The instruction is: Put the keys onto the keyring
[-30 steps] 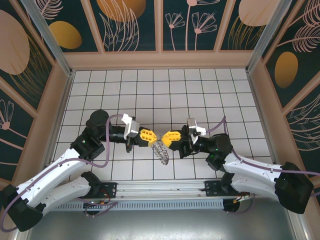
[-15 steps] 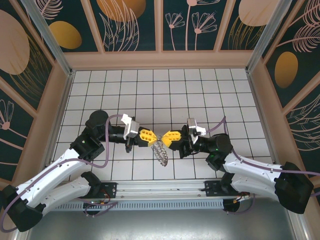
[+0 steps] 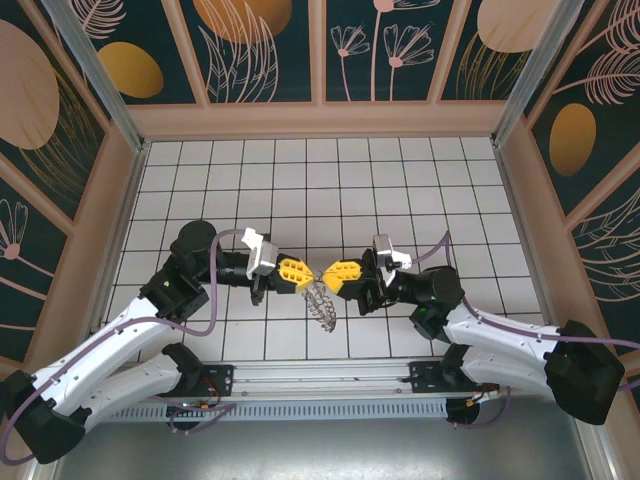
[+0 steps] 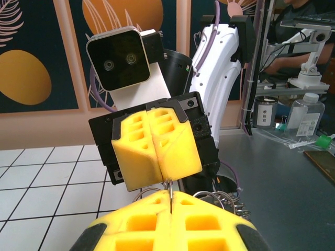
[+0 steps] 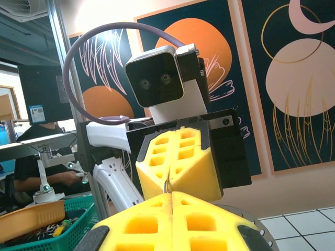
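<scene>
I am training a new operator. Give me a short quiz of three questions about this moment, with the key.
1. True or false: the left gripper and the right gripper both stand open.
2. Where is the keyring? A) flat on the tiles by the back wall; B) hanging under the meeting fingertips; C) on the left arm's base.
3. How do the two grippers face each other?
Key: 1. False, both are shut. 2. B. 3. Tip to tip, over the near middle of the table.

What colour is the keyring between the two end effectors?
The keyring is silvery grey metal; the top external view shows it best.
</scene>
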